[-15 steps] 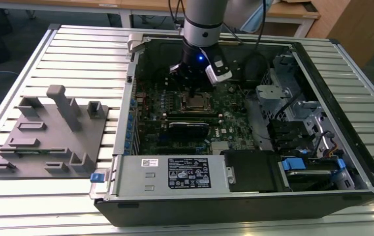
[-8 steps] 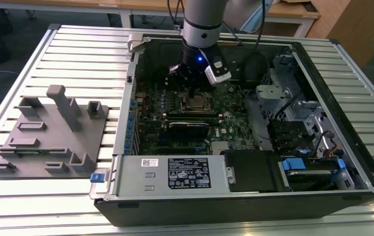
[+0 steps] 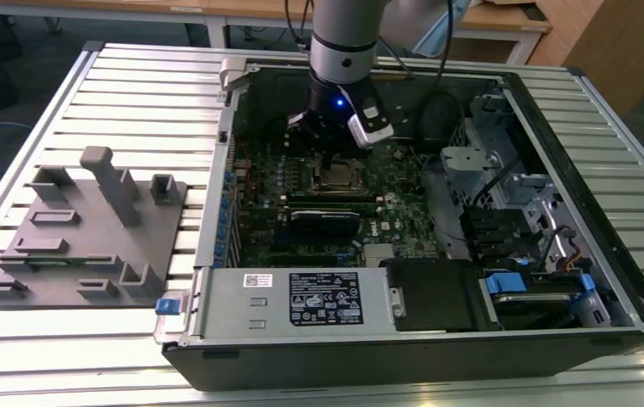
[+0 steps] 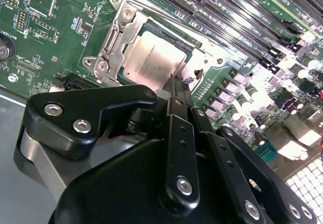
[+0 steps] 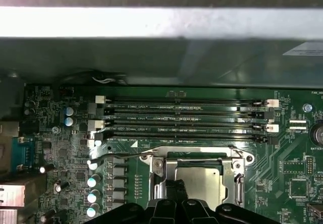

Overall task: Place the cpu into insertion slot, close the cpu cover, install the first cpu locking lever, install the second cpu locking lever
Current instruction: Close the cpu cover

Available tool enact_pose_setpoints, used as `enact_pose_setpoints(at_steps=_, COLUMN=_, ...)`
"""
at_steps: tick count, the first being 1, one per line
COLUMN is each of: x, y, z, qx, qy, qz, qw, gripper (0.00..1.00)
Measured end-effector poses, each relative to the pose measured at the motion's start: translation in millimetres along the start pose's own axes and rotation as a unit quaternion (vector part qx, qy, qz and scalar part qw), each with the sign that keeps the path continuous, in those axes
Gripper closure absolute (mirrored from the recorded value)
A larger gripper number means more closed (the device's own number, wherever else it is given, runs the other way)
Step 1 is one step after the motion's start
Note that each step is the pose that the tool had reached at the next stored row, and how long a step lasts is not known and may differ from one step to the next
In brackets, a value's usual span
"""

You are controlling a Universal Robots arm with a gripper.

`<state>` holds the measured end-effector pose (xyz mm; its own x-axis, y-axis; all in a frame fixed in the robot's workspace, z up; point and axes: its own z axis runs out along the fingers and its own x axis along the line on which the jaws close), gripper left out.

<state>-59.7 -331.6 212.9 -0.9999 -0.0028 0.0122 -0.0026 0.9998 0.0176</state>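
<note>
The cpu (image 4: 151,60), a dull silver square, lies in the insertion slot (image 3: 339,178) of the green motherboard (image 3: 402,208). The shiny cpu cover (image 4: 117,38) lies flat around it, so the chip's top (image 5: 207,181) shows through the cut-out middle of the cover (image 5: 199,162). My gripper (image 4: 175,85) is shut with nothing held, and its narrow tip sits at the cover's edge, over the socket (image 5: 176,192). A thin wire locking lever (image 5: 121,154) runs along the socket's far side, its hooked end sticking out past the corner. In the exterior view my gripper (image 3: 324,157) hangs just above the socket.
The open computer case (image 3: 593,280) walls in the board on all sides. Long black memory slots (image 5: 186,115) run beside the socket, with capacitors (image 5: 92,181) close by. A silver power-supply box (image 3: 299,298) and a drive cage (image 3: 503,170) stand in the case. A grey fixture plate (image 3: 85,229) lies on the table.
</note>
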Motion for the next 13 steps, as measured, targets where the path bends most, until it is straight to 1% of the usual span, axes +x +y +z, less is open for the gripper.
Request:
enact_pose_setpoints(at_steps=3, x=0.5, y=-0.1, z=1.8, qx=0.0, qy=-0.0011, qz=0.0, qw=1.0, gripper=0.9)
enact_pose_setpoints(at_steps=8, x=4.6, y=0.0, z=3.0, qx=-0.0001, qy=-0.0029, qz=0.0, qw=1.0, gripper=0.9)
enact_pose_setpoints(at_steps=13, x=6.5, y=-0.1, z=4.9, qx=0.0, qy=-0.006, qz=0.0, qw=1.0, gripper=0.9)
